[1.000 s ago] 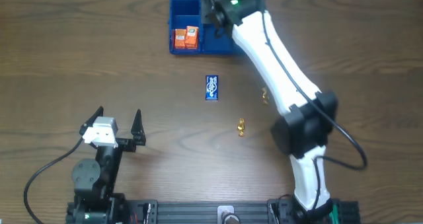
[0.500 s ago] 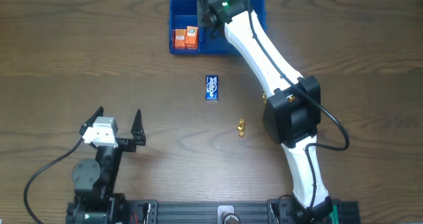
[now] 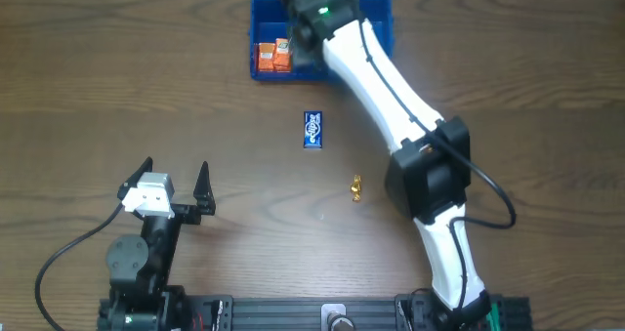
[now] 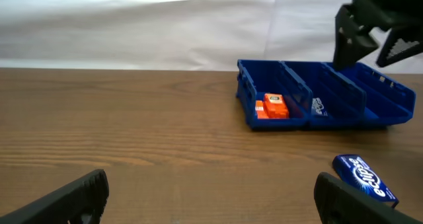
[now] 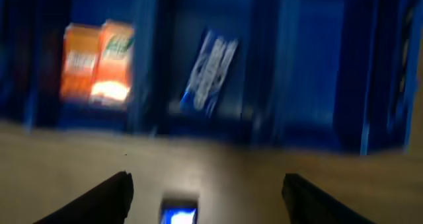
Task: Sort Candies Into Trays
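Blurred blue plastic three-bay tray [image 5: 281, 65] ahead of the outstretched right gripper [image 5: 206, 184], fingers spread, empty, blue wrapped candy [image 5: 178, 215] cut off between them, left gripper [image 3: 175, 167] likewise spread.

Robot lab, wood table [image 3: 98, 77], white backdrop [image 4: 132, 19]

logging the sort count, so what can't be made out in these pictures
- Top view: the right arm covers the blue tray's middle compartment, hiding its contents.
- Right wrist view: motion blur leaves the compartment farthest from the orange candies unclear; the loose blue candy is cut off by the picture's edge.
- Top view: the gold candy is too small for detail.
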